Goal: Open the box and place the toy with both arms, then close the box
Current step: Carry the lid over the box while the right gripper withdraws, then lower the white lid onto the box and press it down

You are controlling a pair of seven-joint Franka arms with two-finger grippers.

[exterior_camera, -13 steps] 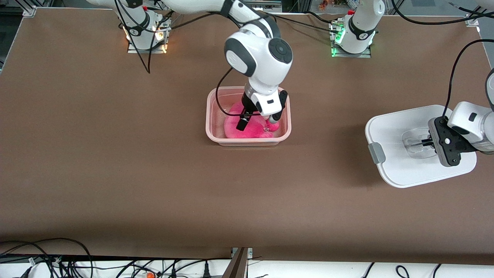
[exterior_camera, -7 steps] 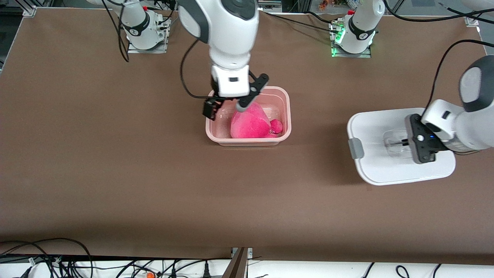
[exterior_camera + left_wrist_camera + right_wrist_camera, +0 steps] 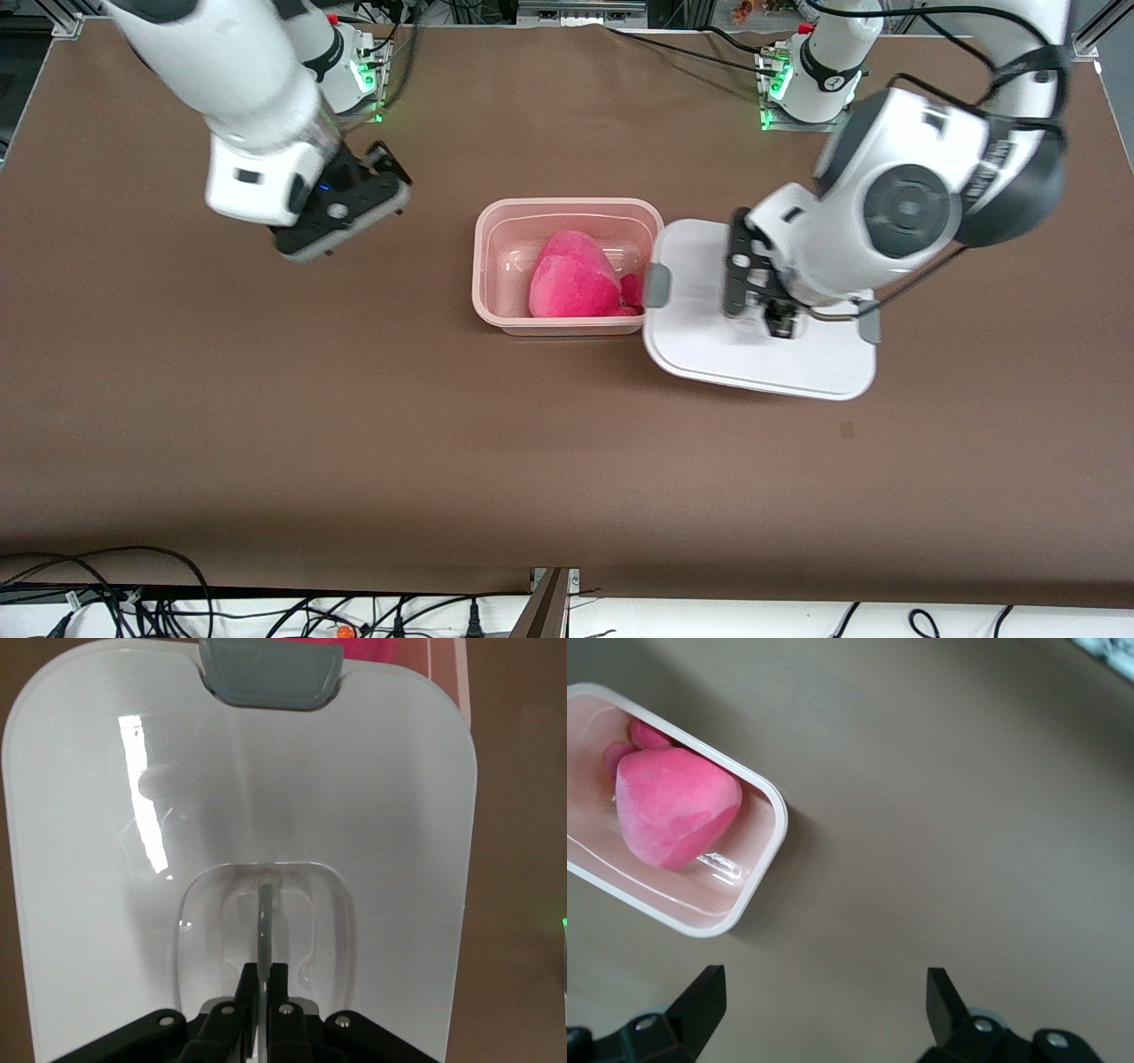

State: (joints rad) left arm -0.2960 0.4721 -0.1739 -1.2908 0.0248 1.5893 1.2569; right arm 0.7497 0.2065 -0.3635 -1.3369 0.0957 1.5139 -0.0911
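Observation:
The box (image 3: pixel 490 266), a pale-pink tub, stands open mid-table with the bright-pink toy (image 3: pixel 574 285) lying in it. My left gripper (image 3: pixel 264 970) is shut on the clear handle (image 3: pixel 263 917) of the white lid (image 3: pixel 762 359). It holds the lid up beside the box, toward the left arm's end. The lid's grey clip (image 3: pixel 657 285) is at the box's rim. My right gripper (image 3: pixel 824 992) is open and holds nothing, over bare table toward the right arm's end. Its wrist view shows the box (image 3: pixel 757 873) and the toy (image 3: pixel 673 806) off to one side.
Both arm bases (image 3: pixel 811 84) stand at the table's edge farthest from the front camera. Cables (image 3: pixel 133 585) trail along the edge nearest that camera. Brown table (image 3: pixel 354 425) lies all round the box.
My right gripper rose out of the box, leaving the toy inside, and swung toward the right arm's end. My left gripper carried the lid across the table up to the box.

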